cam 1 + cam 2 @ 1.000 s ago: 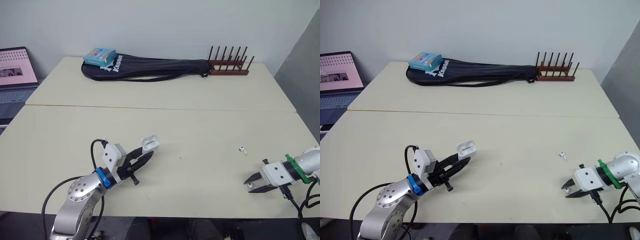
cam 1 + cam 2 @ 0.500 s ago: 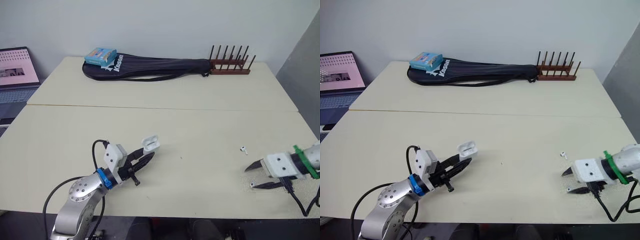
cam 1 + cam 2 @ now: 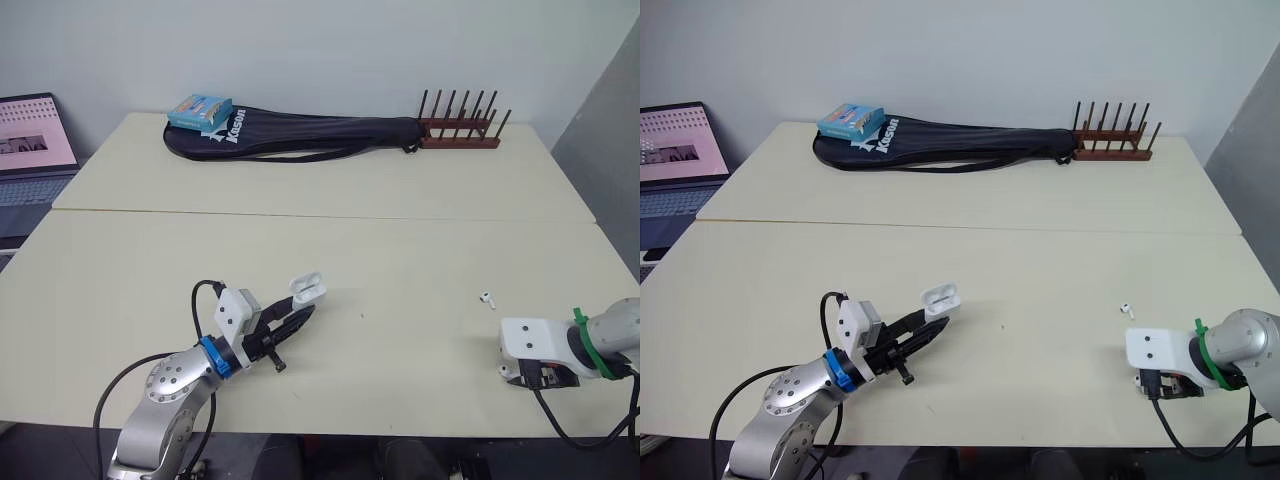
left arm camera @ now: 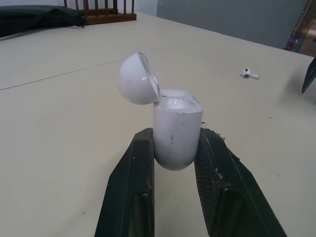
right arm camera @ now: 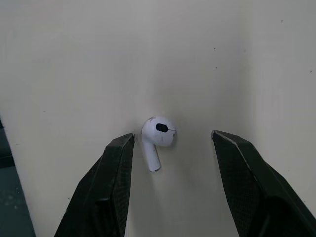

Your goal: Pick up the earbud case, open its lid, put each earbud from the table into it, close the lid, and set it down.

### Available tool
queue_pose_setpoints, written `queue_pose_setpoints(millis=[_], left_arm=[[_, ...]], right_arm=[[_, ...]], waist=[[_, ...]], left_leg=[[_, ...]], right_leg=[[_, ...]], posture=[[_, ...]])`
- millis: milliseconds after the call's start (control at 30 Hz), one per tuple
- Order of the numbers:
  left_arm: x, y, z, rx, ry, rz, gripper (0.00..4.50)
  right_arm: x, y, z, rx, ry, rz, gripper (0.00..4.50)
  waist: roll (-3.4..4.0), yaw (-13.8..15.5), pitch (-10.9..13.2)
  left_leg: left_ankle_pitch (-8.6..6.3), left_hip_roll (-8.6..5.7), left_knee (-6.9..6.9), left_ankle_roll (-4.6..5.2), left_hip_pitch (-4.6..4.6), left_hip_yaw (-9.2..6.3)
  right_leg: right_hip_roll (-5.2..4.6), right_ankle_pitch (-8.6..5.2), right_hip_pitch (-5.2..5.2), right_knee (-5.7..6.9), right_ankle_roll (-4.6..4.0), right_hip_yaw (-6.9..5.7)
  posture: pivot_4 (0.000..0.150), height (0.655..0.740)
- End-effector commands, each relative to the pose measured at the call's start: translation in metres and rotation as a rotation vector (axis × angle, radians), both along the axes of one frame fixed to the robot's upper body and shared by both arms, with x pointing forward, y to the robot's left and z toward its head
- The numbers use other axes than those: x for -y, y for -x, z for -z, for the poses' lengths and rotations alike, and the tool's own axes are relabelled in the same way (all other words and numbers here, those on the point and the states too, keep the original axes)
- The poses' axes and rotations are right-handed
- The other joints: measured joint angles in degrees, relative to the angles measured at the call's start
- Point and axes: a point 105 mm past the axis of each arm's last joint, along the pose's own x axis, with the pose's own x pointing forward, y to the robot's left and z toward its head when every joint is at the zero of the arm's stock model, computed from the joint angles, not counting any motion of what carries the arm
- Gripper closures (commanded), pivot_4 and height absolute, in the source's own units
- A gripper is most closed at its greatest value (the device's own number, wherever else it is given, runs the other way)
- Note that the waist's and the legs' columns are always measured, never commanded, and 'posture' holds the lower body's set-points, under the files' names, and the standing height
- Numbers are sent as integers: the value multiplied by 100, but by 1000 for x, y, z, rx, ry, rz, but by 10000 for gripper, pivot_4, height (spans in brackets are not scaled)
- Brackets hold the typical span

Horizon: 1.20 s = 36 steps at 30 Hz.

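Gripping the earbud case (image 4: 177,136) by its lower part, the left gripper (image 3: 298,314) has its two black fingers (image 4: 133,187) pressed on both sides of the white body and holds it a little above the near-left part of the table (image 3: 400,250). The case stands upright between the fingers, and its lid (image 4: 138,79) is open, tilted back on the hinge. The right gripper (image 5: 174,137) is low over the near-right part of the table with its fingers (image 5: 111,187) spread wide and nothing between them in grasp. One earbud (image 5: 157,134) lies on the table in the gap between these fingers, apart from both of them. A second earbud (image 3: 486,298) lies on the table just beyond the right gripper, well apart from the case. At the far side of the table lie a black racket bag (image 3: 300,135) and a wooden rack (image 3: 458,128).
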Motion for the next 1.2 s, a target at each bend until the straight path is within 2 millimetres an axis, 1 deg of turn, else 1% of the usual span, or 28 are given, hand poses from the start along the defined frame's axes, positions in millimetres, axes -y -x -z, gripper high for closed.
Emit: queue_pose_setpoints(millis=[33, 333, 400, 433, 467, 567, 600, 767, 867, 967, 1067, 1133, 1200], left_arm=[[4, 1, -8, 36, 7, 14, 37504], [5, 1, -8, 37, 7, 14, 37504], [5, 1, -8, 38, 7, 14, 37504], [5, 1, -8, 38, 7, 14, 37504], [5, 1, -8, 38, 7, 14, 37504], [5, 0, -8, 38, 8, 13, 37504], [5, 0, -8, 37, 8, 13, 37504], [5, 0, -8, 36, 9, 12, 37504], [6, 0, -8, 36, 12, 13, 37504], [9, 0, -8, 41, 23, 24, 37504], [13, -3, -13, 58, 47, 32, 37504], [17, -5, -17, 76, 66, 37, 37504], [22, -9, -22, 102, 89, 39, 37504]], right_arm=[[-1, -5, -1, 18, 1, 6, 19242], [-6, -2, 3, -16, -28, 20, 19242], [-6, -1, 4, -21, -28, 20, 22684], [-6, 0, 5, -23, -30, 20, 25136], [-7, 0, 5, -26, -32, 19, 29081], [-9, 1, 5, -30, -36, 13, 38567], [-9, 1, 5, -29, -37, 13, 40842], [-9, 1, 4, -26, -38, 14, 40825], [-9, -3, -1, -9, -46, 13, 40825], [-16, -13, -16, 41, -106, 17, 40826], [-31, -24, -36, 98, -209, 25, 40826], [-48, -32, -52, 147, -316, 19, 40826], [-72, -38, -69, 185, -479, 14, 40826]], waist=[[-1, -2, 0], [-9, -6, -1], [-11, -6, -1], [-13, -6, -1], [-18, -8, -4], [-25, -10, -7], [-25, -10, -7], [-25, -10, -7], [-25, -10, -7], [-24, -11, -5], [-23, -11, -4], [-24, -10, -3], [-28, -8, -1]], left_leg=[[0, 0, 0, 0, 0, 0], [0, 3, 1, 0, 2, -1], [0, 3, 1, 0, 3, -1], [0, 3, 1, 0, 3, -1], [0, 4, 1, 0, 3, -1], [0, 5, 1, 0, 4, 0], [0, 4, 2, 0, 5, 1], [0, 5, 2, 0, 5, 0], [0, 4, 2, 0, 5, 0], [0, 4, 2, 0, 4, 1], [0, 3, 2, 0, 3, 4], [0, 2, 2, 0, 2, 2], [0, 2, 1, 0, 0, -2]], right_leg=[[0, 0, 0, 0, 0, 0], [2, 0, 1, 0, 0, -1], [2, 0, 2, 0, 0, -1], [2, 0, 2, 0, 0, -1], [2, 0, 2, 0, 0, -1], [2, 0, 3, 0, 0, 0], [2, 0, 4, 0, 0, 0], [2, 0, 4, 0, 0, -1], [2, 0, 4, 0, 0, -1], [3, 0, 3, 0, 0, 0], [2, 0, 1, 1, 0, 2], [2, 1, 2, 1, -1, 1], [3, 1, 2, 0, -1, -2]], posture=[[1500, 7087], [1500, 7087], [1500, 7087], [1500, 7087], [1500, 7087], [1500, 7087], [1500, 7087], [1500, 7087], [1500, 7087], [1500, 7087], [1500, 7087], [1500, 7087], [1500, 7087]])
